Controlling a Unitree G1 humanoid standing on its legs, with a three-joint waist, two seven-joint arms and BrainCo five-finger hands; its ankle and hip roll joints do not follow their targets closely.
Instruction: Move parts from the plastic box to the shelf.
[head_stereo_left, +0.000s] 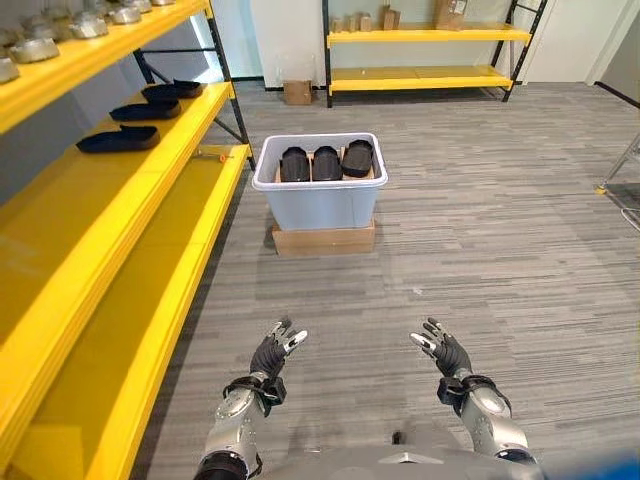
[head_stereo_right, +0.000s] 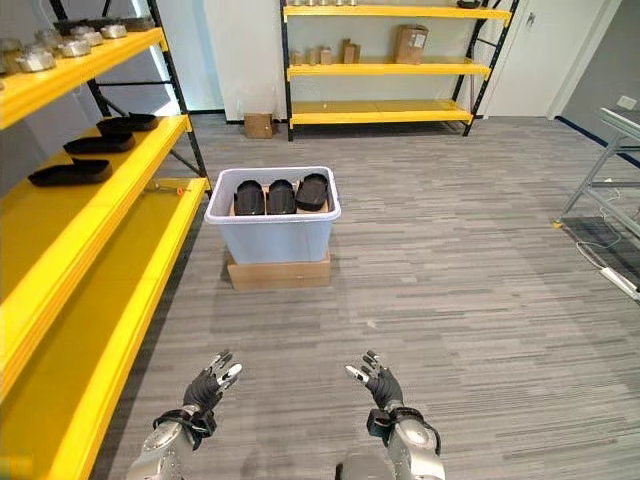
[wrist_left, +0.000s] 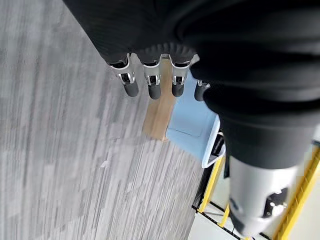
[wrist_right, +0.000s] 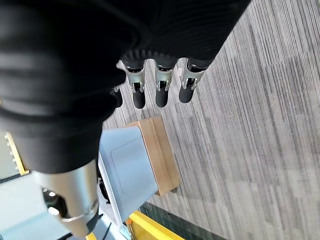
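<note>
A pale blue plastic box (head_stereo_left: 320, 200) stands on a flat cardboard carton (head_stereo_left: 323, 240) on the floor ahead of me. Three black parts (head_stereo_left: 326, 162) lie side by side in it. More black parts (head_stereo_left: 120, 138) rest on the middle level of the yellow shelf (head_stereo_left: 150, 200) to my left. My left hand (head_stereo_left: 274, 353) and right hand (head_stereo_left: 443, 352) hover high above the floor well short of the box, both open with fingers straight and holding nothing. The box (wrist_left: 192, 125) also shows past the left hand's fingers, and the box (wrist_right: 125, 170) past the right hand's.
Several silver metal parts (head_stereo_left: 60, 28) sit on the shelf's top level. A second yellow rack (head_stereo_left: 425, 55) with small cartons stands at the back wall, a small carton (head_stereo_left: 297, 92) on the floor beside it. Grey plank floor stretches to the right.
</note>
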